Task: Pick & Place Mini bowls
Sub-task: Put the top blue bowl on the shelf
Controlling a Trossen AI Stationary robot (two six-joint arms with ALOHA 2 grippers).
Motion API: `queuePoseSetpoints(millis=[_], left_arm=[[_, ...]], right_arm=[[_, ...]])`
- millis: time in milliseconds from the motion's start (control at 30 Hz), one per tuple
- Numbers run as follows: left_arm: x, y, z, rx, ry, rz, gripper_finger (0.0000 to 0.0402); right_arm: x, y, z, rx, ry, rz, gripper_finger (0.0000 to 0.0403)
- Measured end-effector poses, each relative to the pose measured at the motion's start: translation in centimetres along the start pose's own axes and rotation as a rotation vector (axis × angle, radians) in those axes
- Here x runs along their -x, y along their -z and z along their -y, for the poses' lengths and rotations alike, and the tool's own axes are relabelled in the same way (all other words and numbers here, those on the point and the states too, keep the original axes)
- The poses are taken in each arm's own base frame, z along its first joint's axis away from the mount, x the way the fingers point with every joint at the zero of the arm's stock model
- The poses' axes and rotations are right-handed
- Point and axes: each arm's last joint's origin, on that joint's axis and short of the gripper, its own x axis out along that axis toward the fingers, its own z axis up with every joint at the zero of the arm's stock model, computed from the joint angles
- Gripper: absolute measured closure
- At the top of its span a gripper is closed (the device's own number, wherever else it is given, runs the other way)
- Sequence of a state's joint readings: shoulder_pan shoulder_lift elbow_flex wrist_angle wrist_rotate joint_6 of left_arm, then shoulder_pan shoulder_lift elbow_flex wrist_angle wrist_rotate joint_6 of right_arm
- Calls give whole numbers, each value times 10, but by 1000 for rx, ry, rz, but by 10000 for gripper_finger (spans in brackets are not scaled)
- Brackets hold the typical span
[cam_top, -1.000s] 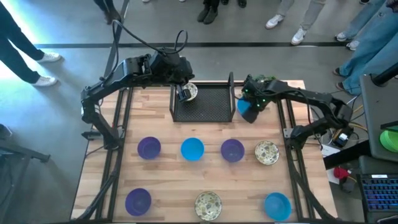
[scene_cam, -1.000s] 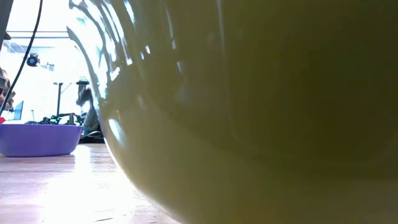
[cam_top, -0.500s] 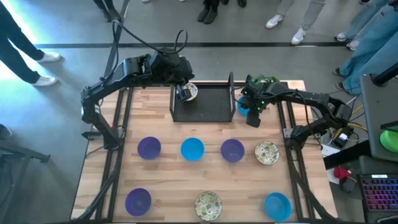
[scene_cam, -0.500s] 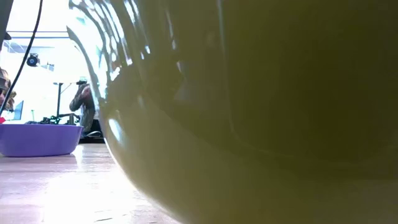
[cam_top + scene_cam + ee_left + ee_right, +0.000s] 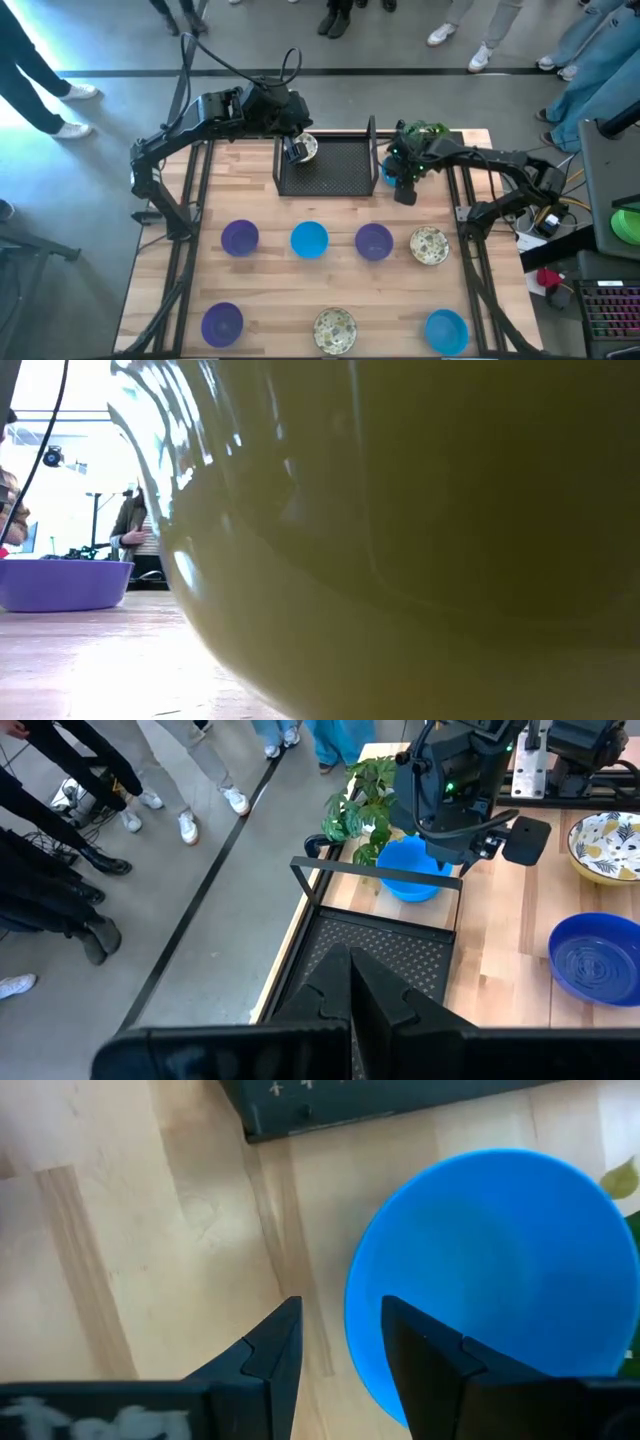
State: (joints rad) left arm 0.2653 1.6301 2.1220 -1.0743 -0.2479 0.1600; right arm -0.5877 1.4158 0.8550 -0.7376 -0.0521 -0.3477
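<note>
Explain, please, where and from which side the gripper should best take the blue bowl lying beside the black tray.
Probably the thin rim, from above. The blue bowl sits upright and open, beside the tray. The right gripper is poised over its rim, one finger each side; the plant crowds the far side.

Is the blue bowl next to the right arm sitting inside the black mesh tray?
No, the blue bowl sits on the wooden table just outside the black mesh tray, beside the plant.

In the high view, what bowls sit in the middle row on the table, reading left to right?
Purple bowl → blue bowl → second purple bowl → cream speckled bowl.
</note>
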Motion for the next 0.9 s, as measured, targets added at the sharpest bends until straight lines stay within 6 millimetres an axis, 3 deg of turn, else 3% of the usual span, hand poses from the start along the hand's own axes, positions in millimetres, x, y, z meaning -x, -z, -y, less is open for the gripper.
queuePoseSetpoints(millis=[900], left_arm=[[0,2,0,-4,6,-15,401]], right_arm=[[-23,12,0,20,98,39,275]])
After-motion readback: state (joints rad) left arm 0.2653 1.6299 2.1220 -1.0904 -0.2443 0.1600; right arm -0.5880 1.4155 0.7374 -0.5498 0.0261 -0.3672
